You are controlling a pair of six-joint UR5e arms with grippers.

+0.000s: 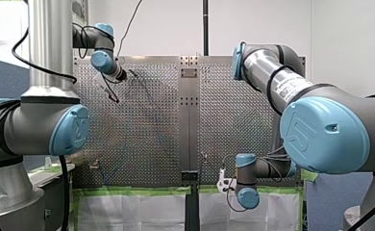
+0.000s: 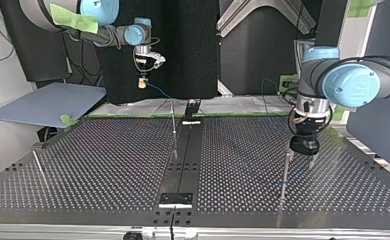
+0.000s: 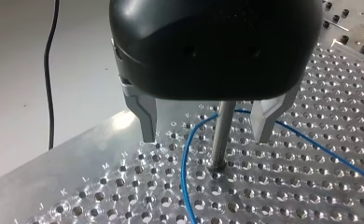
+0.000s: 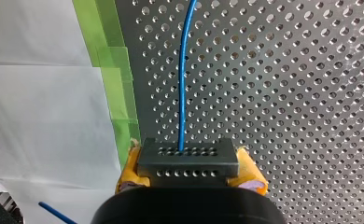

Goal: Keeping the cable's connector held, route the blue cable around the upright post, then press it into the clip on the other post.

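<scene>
**Inspector:** State of the left jaws?

**Examiner:** The left gripper is wide open and grips nothing. Its metal fingers straddle the upright post, one on each side, and neither touches it.

**Inspector:** And the right?

**Examiner:** The right gripper is closed on the connector. The yellow pads press the dark block from both sides.

**Inspector:** Location of the cable?

**Examiner:** The blue cable leaves the connector's face and runs ahead over the perforated table. In the left wrist view it bends behind the post near its foot, with one run lying off to each side on the table. Contact with the post cannot be determined.

**Inspector:** Arm poses?

**Examiner:** In the top view the left arm enters at the right. Its wrist is vertical and its gripper points straight down, tips low about the post. The right arm enters at the upper left with its forearm roughly level. Its gripper hangs downward, clear above the table's far edge. The right wrist view places that gripper beside the green tape along the edge.

**Inspector:** The other post?

**Examiner:** A thin second post stands beside the centre rail. Any clip on it is too small to make out.
</scene>
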